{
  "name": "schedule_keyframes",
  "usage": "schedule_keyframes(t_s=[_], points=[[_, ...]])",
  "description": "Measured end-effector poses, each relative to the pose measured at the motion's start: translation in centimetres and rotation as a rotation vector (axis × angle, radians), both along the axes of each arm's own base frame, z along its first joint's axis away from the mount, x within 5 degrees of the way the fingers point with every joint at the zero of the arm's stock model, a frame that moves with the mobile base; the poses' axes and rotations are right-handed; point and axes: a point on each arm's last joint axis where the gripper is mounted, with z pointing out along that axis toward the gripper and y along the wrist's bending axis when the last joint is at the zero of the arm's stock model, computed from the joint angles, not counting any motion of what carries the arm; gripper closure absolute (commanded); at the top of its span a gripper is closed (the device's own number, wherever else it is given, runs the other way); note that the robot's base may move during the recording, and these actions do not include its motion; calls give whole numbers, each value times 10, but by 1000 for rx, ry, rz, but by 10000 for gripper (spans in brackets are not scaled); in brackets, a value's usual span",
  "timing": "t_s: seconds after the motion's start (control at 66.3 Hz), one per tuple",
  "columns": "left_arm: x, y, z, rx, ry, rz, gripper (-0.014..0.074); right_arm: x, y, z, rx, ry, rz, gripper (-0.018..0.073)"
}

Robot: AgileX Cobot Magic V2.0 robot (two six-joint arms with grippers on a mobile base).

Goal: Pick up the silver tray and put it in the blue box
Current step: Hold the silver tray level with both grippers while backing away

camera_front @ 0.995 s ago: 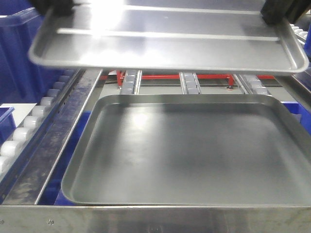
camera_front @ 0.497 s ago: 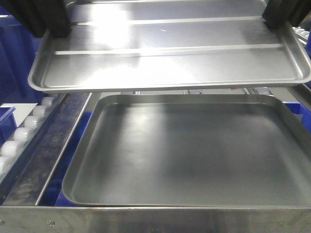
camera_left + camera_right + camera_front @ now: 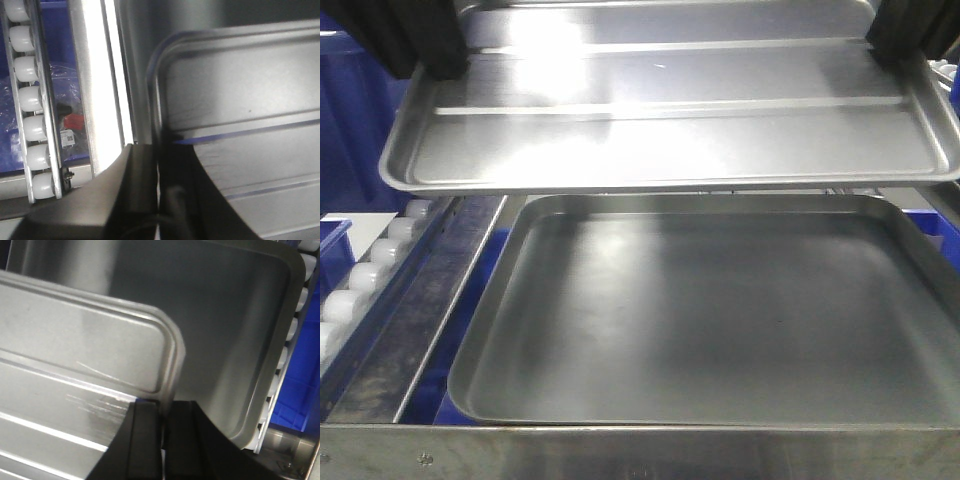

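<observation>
The shiny silver tray (image 3: pixel 670 120) with two raised ribs hangs level above the conveyor, held by its two short ends. My left gripper (image 3: pixel 425 55) is shut on the tray's left rim; the wrist view shows its black fingers (image 3: pixel 140 165) pinching the rim of the silver tray (image 3: pixel 240 100). At the other end my right gripper (image 3: pixel 910 35) is shut on the right rim, its fingers (image 3: pixel 145 425) clamping the edge of the silver tray (image 3: pixel 75 340). A deep blue box (image 3: pixel 350 130) stands to the left behind the tray, mostly hidden.
A larger, duller grey flat tray (image 3: pixel 700 310) lies right under the held one, on the roller frame. White rollers (image 3: pixel 370 275) and a metal rail (image 3: pixel 430 300) run along the left. More blue plastic (image 3: pixel 932 222) shows at the right, and a small blue bin (image 3: pixel 330 250) at the left.
The silver tray has come down and nearer to the camera with both grippers on it; most of that happened early, and it has hardly moved in the last half second.
</observation>
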Motion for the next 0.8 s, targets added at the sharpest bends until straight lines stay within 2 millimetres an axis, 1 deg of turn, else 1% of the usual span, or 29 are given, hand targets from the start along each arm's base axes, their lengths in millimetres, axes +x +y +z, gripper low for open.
schedule_keyframes(t_s=[0.799], points=[[0, 0, 0, 1, 0, -2, 694, 0, 0, 0, 1, 2, 0, 500]])
